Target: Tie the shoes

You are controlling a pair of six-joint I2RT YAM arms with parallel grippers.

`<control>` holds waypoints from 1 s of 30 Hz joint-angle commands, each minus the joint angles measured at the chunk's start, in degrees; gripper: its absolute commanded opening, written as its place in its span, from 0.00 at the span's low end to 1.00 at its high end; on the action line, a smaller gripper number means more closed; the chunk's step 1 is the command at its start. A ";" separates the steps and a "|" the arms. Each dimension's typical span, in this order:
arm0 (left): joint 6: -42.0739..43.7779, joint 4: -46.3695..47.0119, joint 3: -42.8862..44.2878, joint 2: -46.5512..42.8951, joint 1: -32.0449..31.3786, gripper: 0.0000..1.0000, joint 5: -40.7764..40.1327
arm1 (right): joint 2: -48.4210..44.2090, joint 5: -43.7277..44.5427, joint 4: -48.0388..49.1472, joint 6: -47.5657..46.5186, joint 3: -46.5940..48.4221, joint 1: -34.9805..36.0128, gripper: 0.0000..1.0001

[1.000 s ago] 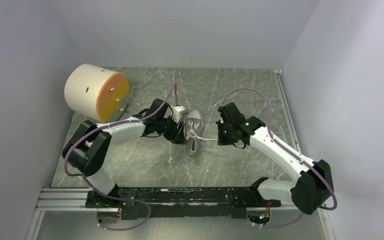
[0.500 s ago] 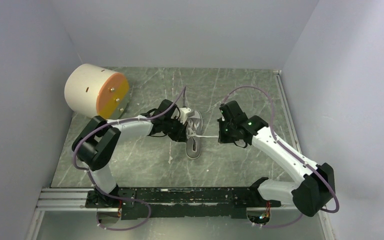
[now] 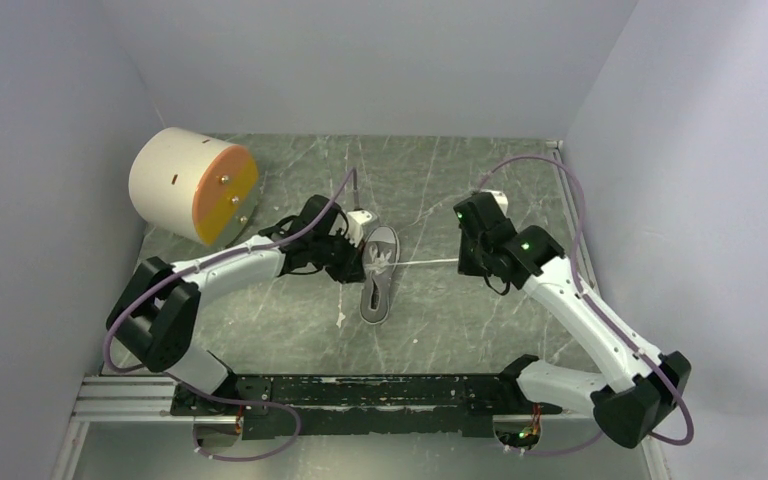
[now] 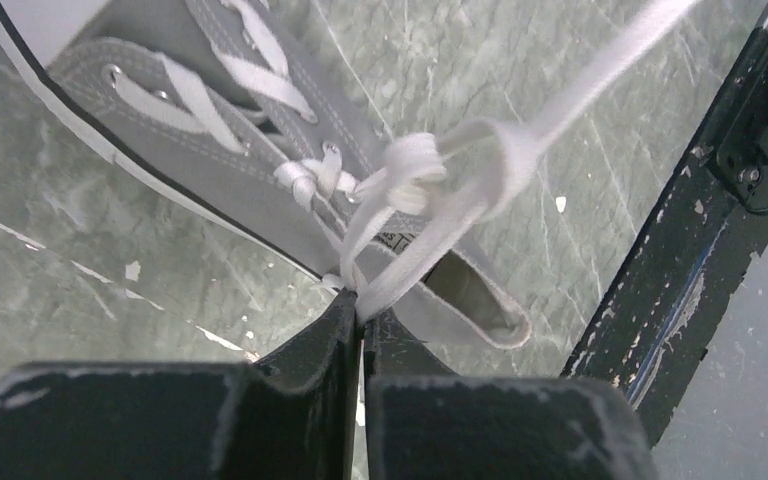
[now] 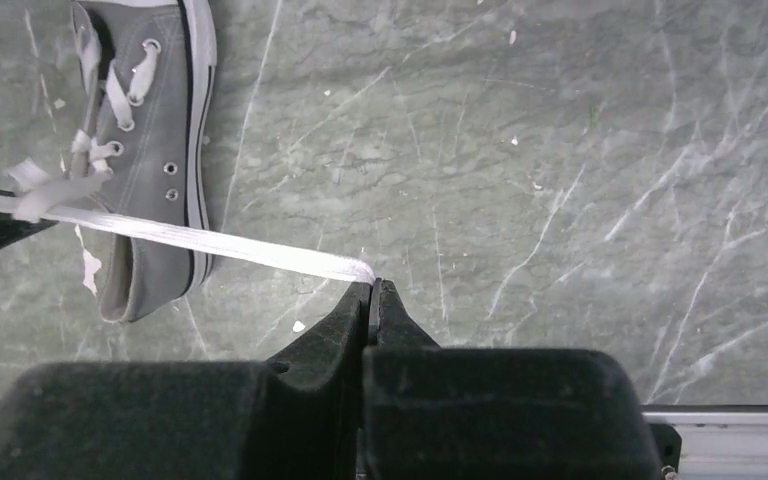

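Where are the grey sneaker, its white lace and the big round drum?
grey sneaker (image 3: 373,303): top view, heel end.
white lace (image 5: 210,243): right wrist view, stretched middle.
round drum (image 3: 165,175): top view, cream side.

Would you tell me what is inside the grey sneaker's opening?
Inside the sneaker only pale lining and a small printed label show; the laces and upper hide everything toward the toe.

walls (image 3: 360,60): plain pale grey | tabletop (image 3: 440,320): green-grey marbled, scratched | light: even
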 commanded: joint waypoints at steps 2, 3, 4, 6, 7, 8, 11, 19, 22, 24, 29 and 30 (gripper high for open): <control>-0.19 -2.54 0.79 2.94 -0.07 0.13 3.22 | -1.78 3.25 -2.82 1.24 0.30 -0.38 0.00; -0.17 -2.72 1.17 3.38 -0.04 0.18 3.42 | -1.76 3.41 -2.67 1.22 -0.06 -0.39 0.00; 0.03 -3.17 1.69 3.64 0.01 0.24 3.57 | -1.70 3.21 -2.31 1.16 -0.35 -0.42 0.00; 0.37 -4.15 2.42 3.65 0.07 0.37 3.54 | -1.87 1.74 -0.80 0.41 -0.83 -0.43 0.00; 0.54 -4.51 2.42 3.35 0.09 0.44 3.39 | -2.04 0.59 0.35 -0.06 -1.13 -0.38 0.00; 0.70 -4.79 2.28 3.01 0.36 0.51 3.33 | -2.17 -0.88 1.56 -0.62 -1.45 -0.42 0.00; 1.19 -5.70 1.40 1.54 1.83 0.66 3.89 | -2.35 -3.28 4.28 -0.99 -2.31 -0.40 0.00; 4.37 -3.67 0.07 3.02 3.87 0.68 7.94 | -1.02 -5.62 6.09 -2.83 -2.50 -0.43 0.00; 4.23 -0.79 0.60 5.35 3.87 0.65 12.58 | -0.59 -5.85 6.12 -3.26 -2.14 -0.41 0.00; 3.35 1.66 0.34 6.34 3.87 0.66 14.43 | -0.52 -5.96 6.10 -3.37 -2.03 -0.42 0.00; 2.26 3.36 0.88 9.91 3.70 0.59 13.44 | -1.11 -6.18 6.32 -2.58 -2.60 -0.41 0.00; 2.26 3.57 0.93 10.44 3.71 0.55 12.87 | -1.21 -6.21 6.36 -2.42 -2.82 -0.38 0.00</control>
